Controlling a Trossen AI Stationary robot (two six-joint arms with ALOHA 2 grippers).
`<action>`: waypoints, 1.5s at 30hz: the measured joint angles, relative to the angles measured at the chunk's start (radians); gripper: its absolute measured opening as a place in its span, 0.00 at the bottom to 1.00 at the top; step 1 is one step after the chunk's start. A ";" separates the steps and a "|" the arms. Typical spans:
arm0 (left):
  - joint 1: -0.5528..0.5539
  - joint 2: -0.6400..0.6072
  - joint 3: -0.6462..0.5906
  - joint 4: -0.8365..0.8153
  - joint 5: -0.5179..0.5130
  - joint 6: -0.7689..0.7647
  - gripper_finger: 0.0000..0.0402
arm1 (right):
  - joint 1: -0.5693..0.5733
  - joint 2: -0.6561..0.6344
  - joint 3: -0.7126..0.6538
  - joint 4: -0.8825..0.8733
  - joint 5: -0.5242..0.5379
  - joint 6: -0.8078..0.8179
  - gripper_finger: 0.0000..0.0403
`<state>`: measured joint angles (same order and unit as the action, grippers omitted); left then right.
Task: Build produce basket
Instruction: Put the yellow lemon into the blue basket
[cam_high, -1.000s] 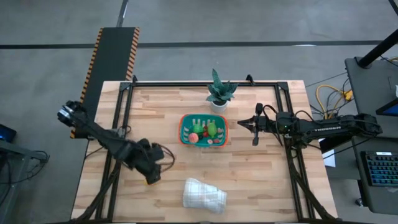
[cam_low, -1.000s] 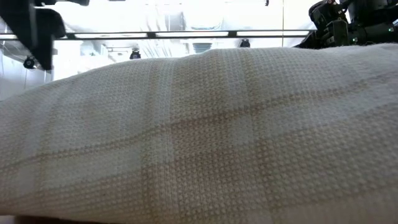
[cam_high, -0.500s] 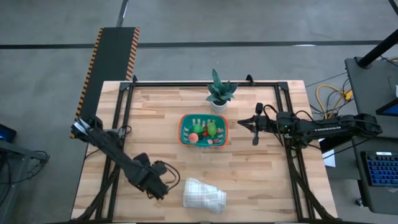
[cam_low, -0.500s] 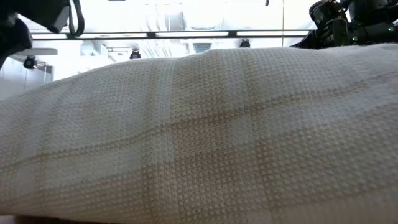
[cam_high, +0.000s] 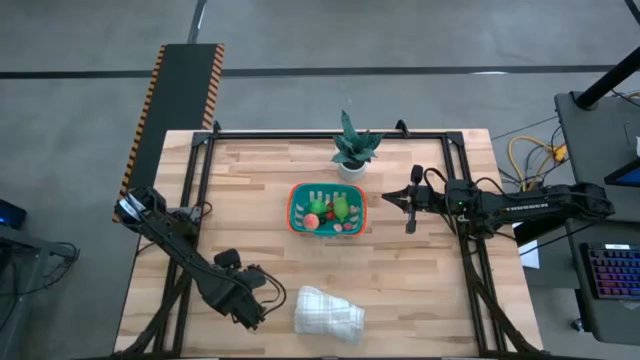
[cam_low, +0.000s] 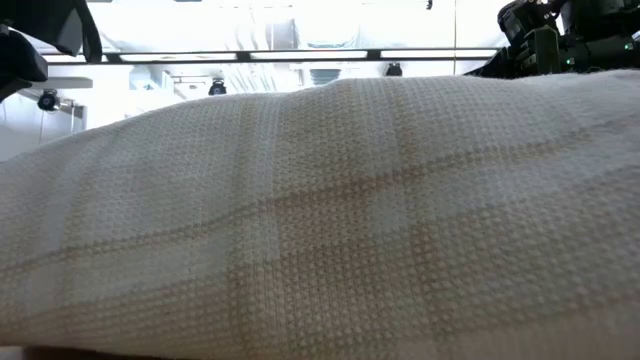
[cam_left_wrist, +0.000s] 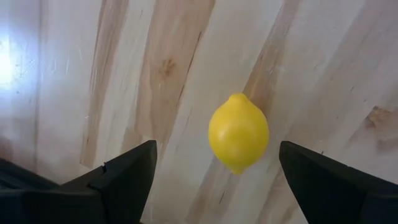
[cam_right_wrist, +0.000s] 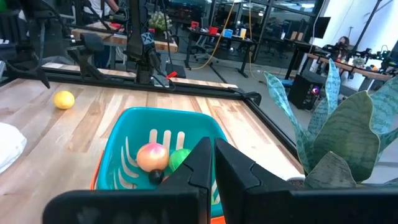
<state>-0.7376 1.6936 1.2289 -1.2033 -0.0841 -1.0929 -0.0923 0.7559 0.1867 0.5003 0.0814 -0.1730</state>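
One basket (cam_high: 327, 209) sitting on table (cam_high: 420, 290); one lemon (cam_left_wrist: 239, 132) lying outside it; one cloth (cam_high: 329, 313); one potted plant (cam_high: 352, 146); two arms showing.

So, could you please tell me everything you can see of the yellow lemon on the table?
The lemon is a small, smooth, glossy yellow toy fruit, plastic by its look, oval with a small nub at one end. It lies alone on the bare wooden table, outside the teal basket and near the table's left front area. The left tool hangs over it with its fingers spread wide on either side, apart from it. Nothing but the tabletop touches it.
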 joint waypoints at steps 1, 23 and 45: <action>-0.001 0.000 -0.003 0.010 -0.001 0.003 0.80 | 0.000 0.000 0.000 0.000 0.000 0.000 0.02; -0.004 -0.006 -0.223 0.364 0.056 -0.002 0.80 | 0.000 0.000 0.004 0.003 0.000 -0.011 0.02; -0.004 -0.008 -0.294 0.449 0.075 0.079 0.60 | 0.000 0.000 0.004 0.004 0.000 -0.014 0.02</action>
<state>-0.7418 1.6852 0.9346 -0.7542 -0.0093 -1.0138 -0.0923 0.7559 0.1905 0.5041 0.0813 -0.1867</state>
